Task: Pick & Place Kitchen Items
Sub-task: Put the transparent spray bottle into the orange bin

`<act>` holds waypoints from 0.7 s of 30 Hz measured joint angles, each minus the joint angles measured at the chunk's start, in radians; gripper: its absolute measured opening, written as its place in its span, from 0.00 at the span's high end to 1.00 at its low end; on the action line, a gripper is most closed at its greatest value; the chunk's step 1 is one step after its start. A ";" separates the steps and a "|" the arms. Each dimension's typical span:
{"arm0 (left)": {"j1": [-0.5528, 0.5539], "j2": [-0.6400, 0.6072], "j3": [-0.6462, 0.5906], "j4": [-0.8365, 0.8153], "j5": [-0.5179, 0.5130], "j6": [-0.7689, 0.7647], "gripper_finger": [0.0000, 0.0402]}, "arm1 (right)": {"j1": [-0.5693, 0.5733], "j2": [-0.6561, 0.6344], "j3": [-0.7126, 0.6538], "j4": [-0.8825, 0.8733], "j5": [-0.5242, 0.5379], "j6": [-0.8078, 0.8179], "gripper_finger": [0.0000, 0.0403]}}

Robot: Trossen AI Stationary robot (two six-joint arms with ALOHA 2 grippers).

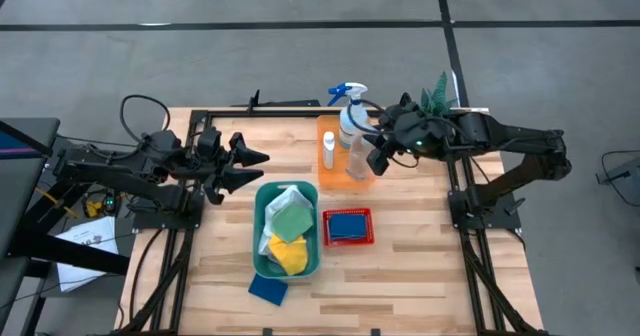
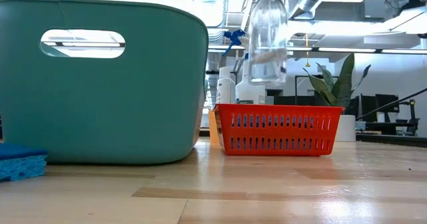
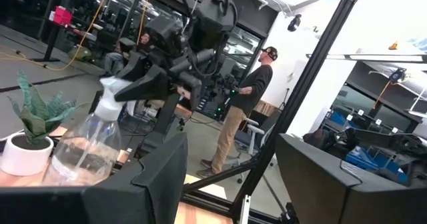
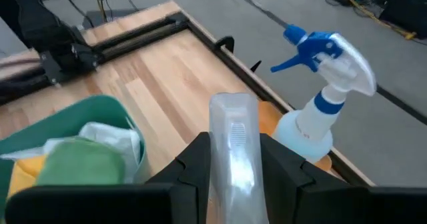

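My right gripper (image 1: 376,157) is shut on a clear plastic spray bottle (image 2: 268,34), which it holds up over the orange tray (image 1: 326,128) at the far middle. A spray bottle with a blue trigger (image 4: 319,97) and a small white bottle (image 1: 328,146) stand upright in that tray. White, green and yellow cloths (image 1: 288,226) lie in the teal bin (image 1: 262,198). One blue sponge (image 1: 347,226) lies in the red basket (image 1: 369,216); another (image 1: 268,288) lies on the table by the bin. My left gripper (image 1: 256,166) is open and empty, left of the bin's far end. My right gripper pinches the clear bottle's top part (image 4: 233,139) between its two fingers (image 4: 193,164). The fingers come from the table's right side, slanting down. The bottle hangs upright below them, its body (image 3: 87,151) lifted clear of the tray and the table.
A green plant in a white pot (image 1: 437,96) stands at the far right behind my right gripper. Black rails run along the table's far, left and right edges. A person (image 3: 243,111) stands in the room beyond the table. Bare wood lies along the near edge.
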 joint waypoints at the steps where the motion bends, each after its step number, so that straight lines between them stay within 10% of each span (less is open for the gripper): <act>1: 0.000 0.000 0.000 0.000 0.000 0.005 0.45 | -0.006 0.002 -0.001 -0.003 -0.005 -0.004 0.79; 21: 0.000 0.000 0.001 -0.007 -0.001 0.008 0.45 | -0.138 0.129 0.000 0.040 -0.084 -0.124 0.79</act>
